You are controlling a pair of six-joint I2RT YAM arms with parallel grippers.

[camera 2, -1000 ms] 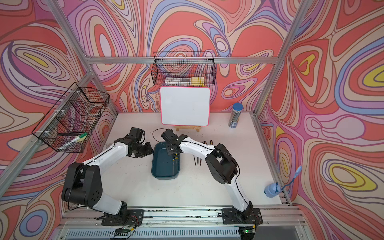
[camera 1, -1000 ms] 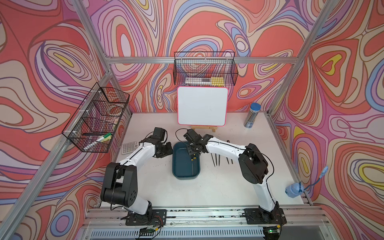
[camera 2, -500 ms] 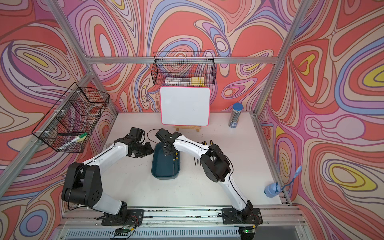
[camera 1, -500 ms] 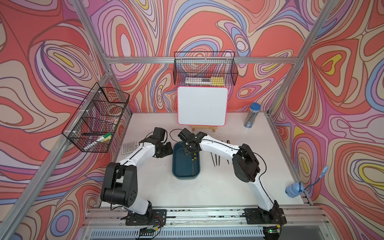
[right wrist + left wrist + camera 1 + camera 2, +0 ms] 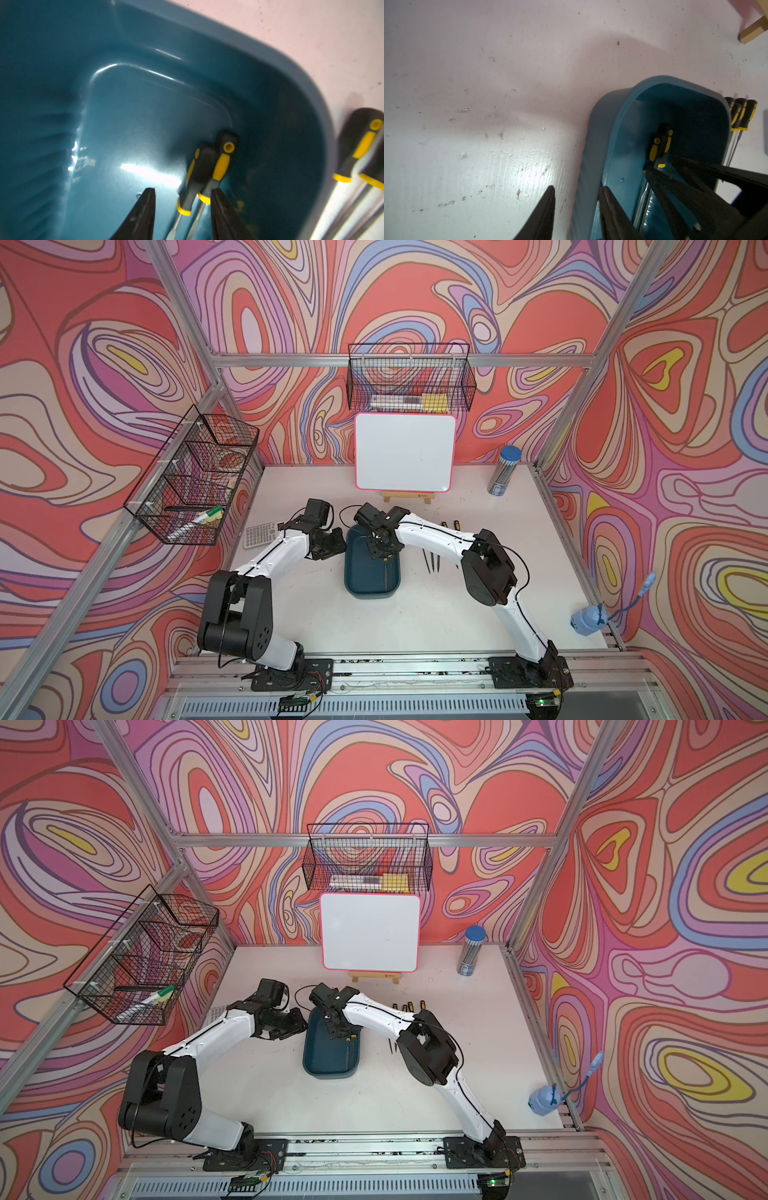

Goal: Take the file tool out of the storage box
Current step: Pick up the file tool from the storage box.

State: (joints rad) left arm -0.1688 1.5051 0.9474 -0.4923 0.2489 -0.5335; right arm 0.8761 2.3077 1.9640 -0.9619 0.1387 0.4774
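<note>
1. Right gripper point(image 5: 182, 189) has shifted slightly inside the storage box point(image 5: 370, 585) at table centre. Its jaws are spread astride two files point(image 5: 222, 164) along the box's 3 o'clock wall.
2. Step in hand, apparently: the grasp. Next, close on one handle alone and lift clear.
3. Left gripper point(image 5: 577, 187) straddles the 9 o'clock rim; whether it pinches is unclear.
4. Loose files point(image 5: 361, 145) lie outside at 3 o'clock; the twin handle crowds the pick.
</note>
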